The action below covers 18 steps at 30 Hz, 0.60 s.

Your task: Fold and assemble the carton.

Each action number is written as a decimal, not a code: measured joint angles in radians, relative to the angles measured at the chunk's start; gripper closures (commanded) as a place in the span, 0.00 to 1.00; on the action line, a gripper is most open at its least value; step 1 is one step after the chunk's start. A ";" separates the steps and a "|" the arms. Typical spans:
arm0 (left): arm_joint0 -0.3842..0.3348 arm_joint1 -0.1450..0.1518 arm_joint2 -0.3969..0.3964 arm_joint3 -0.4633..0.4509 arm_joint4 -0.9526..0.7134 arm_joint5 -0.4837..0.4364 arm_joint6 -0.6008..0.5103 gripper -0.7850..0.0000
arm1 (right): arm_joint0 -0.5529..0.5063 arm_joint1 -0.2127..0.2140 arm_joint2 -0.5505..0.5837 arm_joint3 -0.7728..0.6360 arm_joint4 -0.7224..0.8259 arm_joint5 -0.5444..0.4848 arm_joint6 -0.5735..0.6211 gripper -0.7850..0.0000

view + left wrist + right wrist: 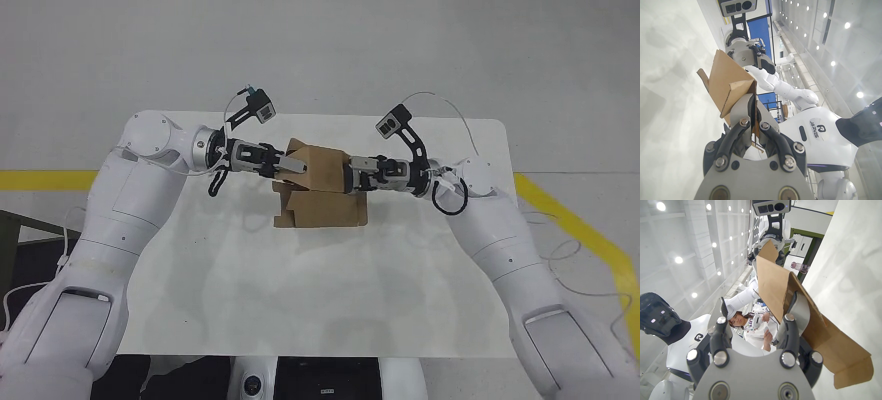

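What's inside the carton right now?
One finger of the right hand sits between panels of the carton. No contents show there; folded cardboard covers the rest of the interior.

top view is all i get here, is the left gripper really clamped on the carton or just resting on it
observer: Clamped. In the left wrist view the left gripper is shut on an edge of the carton, with the cardboard sheet pinched between its two fingers.
operator: ok and the right one, same grip
observer: No. In the right wrist view the right gripper is open, jaws wide apart. One finger lies against a carton wall and the other stands free in the air.
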<state>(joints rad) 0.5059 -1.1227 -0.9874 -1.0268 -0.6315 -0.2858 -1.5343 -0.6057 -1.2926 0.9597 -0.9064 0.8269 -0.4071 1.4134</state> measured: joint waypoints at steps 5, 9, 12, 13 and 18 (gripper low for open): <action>-0.002 0.001 0.003 0.010 0.010 -0.002 0.002 1.00 | -0.002 -0.002 0.020 0.002 0.024 0.007 0.007 0.31; -0.002 0.001 0.005 0.014 0.015 -0.003 0.003 1.00 | -0.005 0.000 0.041 -0.005 0.029 0.018 0.018 0.29; -0.001 0.001 0.009 0.015 0.019 -0.003 0.003 1.00 | -0.006 0.000 0.049 -0.014 0.023 0.027 0.028 0.29; -0.001 0.001 0.011 0.015 0.020 -0.003 0.003 1.00 | -0.006 -0.001 0.048 -0.016 0.019 0.028 0.028 0.30; -0.002 0.000 0.018 0.015 0.024 -0.004 0.004 1.00 | 0.003 -0.009 0.031 -0.016 -0.017 0.019 0.019 0.45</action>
<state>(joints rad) 0.5037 -1.1223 -0.9697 -1.0114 -0.6073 -0.2897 -1.5304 -0.6029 -1.3020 0.9903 -0.9228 0.8099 -0.3882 1.4323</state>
